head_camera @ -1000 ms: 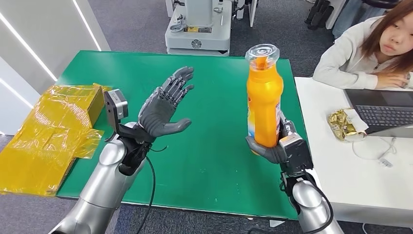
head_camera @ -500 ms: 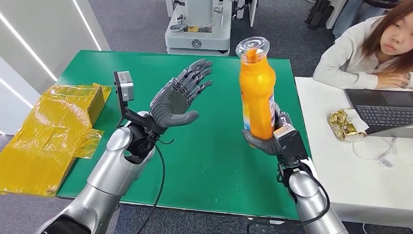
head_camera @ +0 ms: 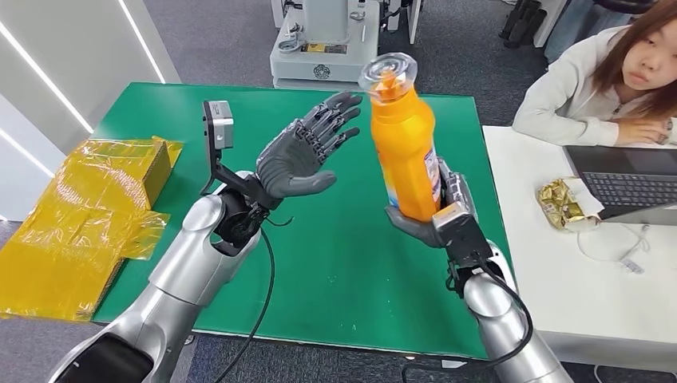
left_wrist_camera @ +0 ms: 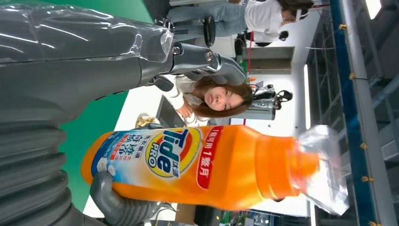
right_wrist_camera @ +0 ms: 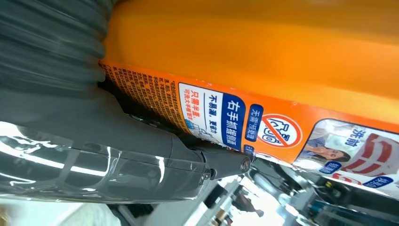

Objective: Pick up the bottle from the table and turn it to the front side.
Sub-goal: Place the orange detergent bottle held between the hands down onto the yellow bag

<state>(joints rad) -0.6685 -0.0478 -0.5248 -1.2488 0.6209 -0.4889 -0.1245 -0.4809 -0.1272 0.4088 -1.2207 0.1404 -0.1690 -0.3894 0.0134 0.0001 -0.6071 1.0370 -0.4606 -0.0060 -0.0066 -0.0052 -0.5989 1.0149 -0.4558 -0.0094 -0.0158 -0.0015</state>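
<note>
Head view: the right hand (head_camera: 435,215) grips the bottle (head_camera: 403,152) by its base, fingers wrapped round the bottom, and holds it up off the green table (head_camera: 335,263), over the right half about midway between front and back. The long axis is nearly upright, with the cap (head_camera: 389,72) leaning a bit toward the left hand (head_camera: 307,152). That hand is up with palm facing the bottle, fingers spread, holding nothing, just beside it but not touching. So the bottle sits straight across from the left palm, and my guess is the next bit is a handover or a two-hand twist.

Left wrist view: the bottle (left_wrist_camera: 202,165) runs lengthwise across the picture, and the label facing this camera reads "Tide PRO" plus Chinese text I can't fully make out. Looks like the front label points at the left palm. The thumb (left_wrist_camera: 94,52) is clear of it. A person (left_wrist_camera: 221,96) sits behind.

Right wrist view: the hand (right_wrist_camera: 94,155) is pressed against the bottle (right_wrist_camera: 263,61). This side looks like the back label: small Chinese print and a red crossed-circle warning icon.
</note>
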